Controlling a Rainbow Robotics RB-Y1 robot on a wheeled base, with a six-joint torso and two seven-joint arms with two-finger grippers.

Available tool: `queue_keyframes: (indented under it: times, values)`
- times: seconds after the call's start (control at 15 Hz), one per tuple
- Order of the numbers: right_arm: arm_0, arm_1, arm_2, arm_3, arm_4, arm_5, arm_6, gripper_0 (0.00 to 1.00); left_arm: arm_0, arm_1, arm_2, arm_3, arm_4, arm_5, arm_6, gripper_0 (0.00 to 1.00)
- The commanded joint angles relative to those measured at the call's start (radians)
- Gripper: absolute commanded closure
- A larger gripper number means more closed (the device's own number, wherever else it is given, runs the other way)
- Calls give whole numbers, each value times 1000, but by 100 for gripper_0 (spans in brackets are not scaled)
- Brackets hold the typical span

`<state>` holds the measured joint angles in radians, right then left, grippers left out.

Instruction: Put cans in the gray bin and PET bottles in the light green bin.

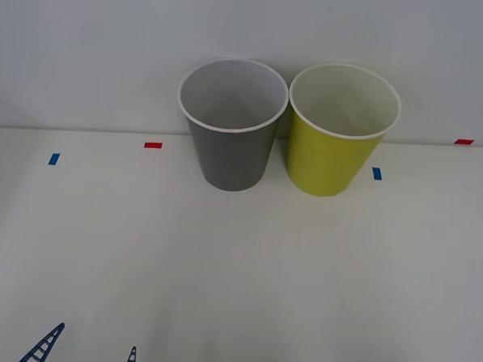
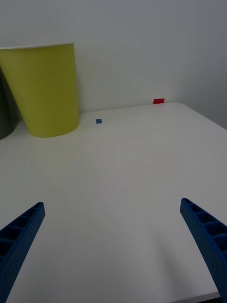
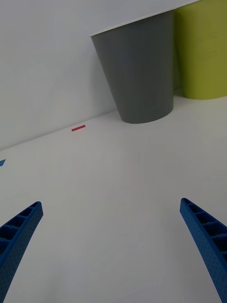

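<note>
Gray bin (image 1: 230, 160) and light green bin (image 1: 333, 157) beyond left tool (image 1: 87, 350), fingers apart.

A tall, round, tapered dark gray bin (image 1: 231, 124) with a white rim stands upright at the tabletop's far edge. Just beside it on the right stands a matching yellow-green bin (image 1: 341, 129), rims almost touching.

Gray bin (image 1: 231, 152): dark gray outside, white rim, pale inside. Green bin (image 1: 338, 154), at its 3 o'clock: yellow-green, white rim, pale inside. Table (image 1: 237, 270): white, with small red and blue tape marks (image 1: 153, 145). Fingers (image 1: 42, 345): blue, ribbed.
</note>
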<state>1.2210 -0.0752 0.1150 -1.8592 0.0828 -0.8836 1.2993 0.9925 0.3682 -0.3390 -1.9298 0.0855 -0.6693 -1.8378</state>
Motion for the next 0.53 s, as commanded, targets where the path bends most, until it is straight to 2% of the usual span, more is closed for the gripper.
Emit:
queue_keyframes:
  times: [0.07,0.53]
  values:
    - [0,0,0,0,0,0,0,0,0,0,0,0,0,0,0,0]
    - [0,0,0,0,0,0,0,0,0,0,0,0,0,0,0,0]
